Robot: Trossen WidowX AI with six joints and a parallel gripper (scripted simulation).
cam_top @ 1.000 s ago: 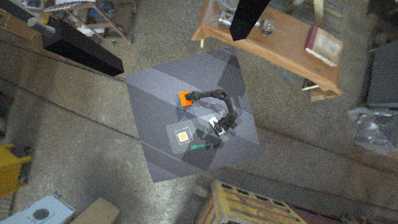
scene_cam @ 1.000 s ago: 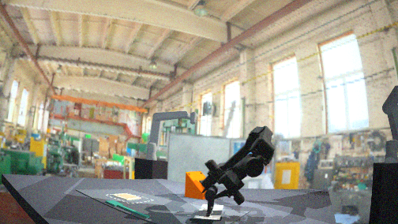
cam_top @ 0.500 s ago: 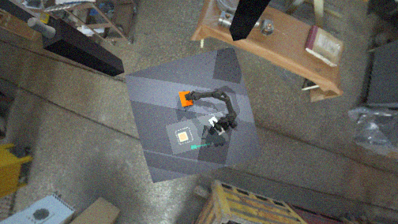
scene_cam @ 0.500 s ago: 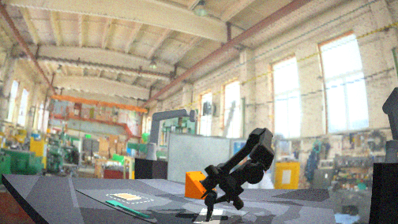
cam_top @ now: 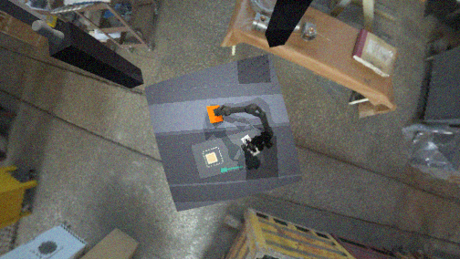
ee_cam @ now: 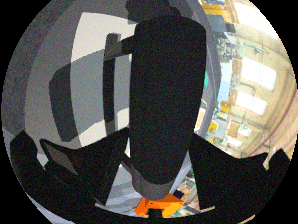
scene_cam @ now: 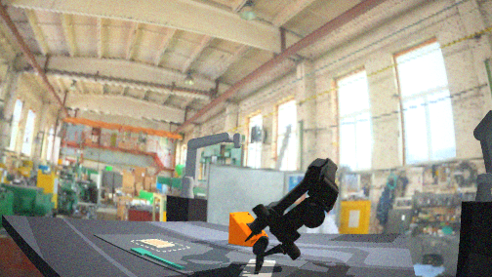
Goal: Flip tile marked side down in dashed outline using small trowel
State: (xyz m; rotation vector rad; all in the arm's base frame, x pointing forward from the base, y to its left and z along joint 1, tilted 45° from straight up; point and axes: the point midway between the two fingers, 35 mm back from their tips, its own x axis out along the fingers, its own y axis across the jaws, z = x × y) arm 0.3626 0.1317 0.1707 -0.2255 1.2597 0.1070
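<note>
"Cream-coloured, the tile (cam_top: 211, 158) (scene_cam: 157, 243). Where is it?"

"Inside the dashed outline (cam_top: 222, 158) (scene_cam: 188, 247) on the dark mat (cam_top: 201, 170) (scene_cam: 113, 242), toward the desk's lower-left corner in the top view. I can't tell whether the marked side is down."

"And the gripper (cam_top: 252, 145) (scene_cam: 261, 246) (ee_cam: 158, 133)?"

"Over toward the desk's right edge, low by the white pad (cam_top: 246, 139) (scene_cam: 266, 265) (ee_cam: 90, 40), well apart from the tile. Its jaws are open."

"Anything between them?"

"I can't tell. One of the gripper's own thick dark fingers (ee_cam: 167, 95) fills the middle of the wrist view."

"What's that teal strip (cam_top: 230, 169) (scene_cam: 156, 258)?"

"It lies beside the outline, on the side nearer the desk's bottom edge. I can't tell what it is."

"The orange block (cam_top: 214, 114) (scene_cam: 241, 228) (ee_cam: 167, 204)?"

"It stands between the desk's top-left corner and its middle, apart from the mat."
</note>
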